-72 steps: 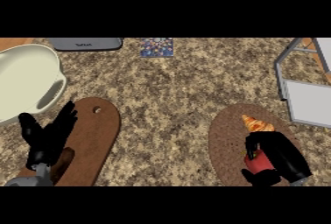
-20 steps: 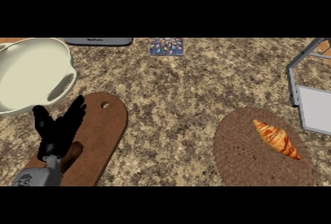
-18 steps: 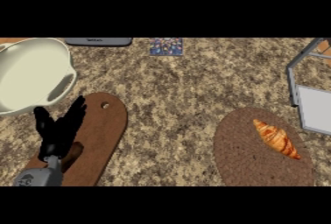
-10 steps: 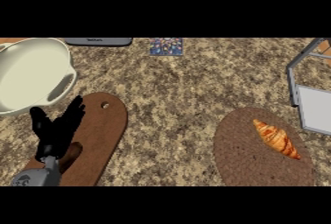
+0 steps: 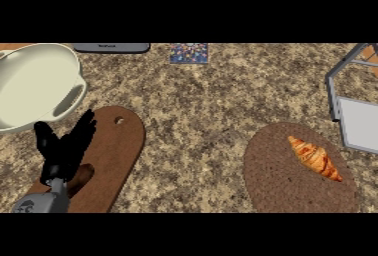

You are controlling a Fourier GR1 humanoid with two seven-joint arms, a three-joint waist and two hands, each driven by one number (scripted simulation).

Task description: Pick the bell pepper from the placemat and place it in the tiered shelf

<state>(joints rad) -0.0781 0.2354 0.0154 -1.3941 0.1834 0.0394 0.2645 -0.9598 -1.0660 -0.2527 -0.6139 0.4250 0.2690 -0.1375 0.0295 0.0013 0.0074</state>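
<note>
The round brown placemat point(image 5: 277, 185) lies at the lower right and carries only a croissant point(image 5: 316, 158). No bell pepper shows anywhere in the head view. The tiered shelf point(image 5: 359, 123), a grey metal frame with a pale panel, is cut off by the right edge, just beyond the placemat. My left hand point(image 5: 63, 150) rests open with fingers up over the near end of a wooden cutting board at the lower left. My right hand does not show.
The brown cutting board point(image 5: 114, 150) with a hole near its far end lies left of centre. A large cream pot point(image 5: 33, 85) sits at the upper left. A grey object point(image 5: 111, 47) and a patterned square point(image 5: 189, 52) lie at the far edge.
3.6 s ago my right hand was closed on a red pepper on the placemat; both are now out of view. Over the last second nothing has visibly moved.
</note>
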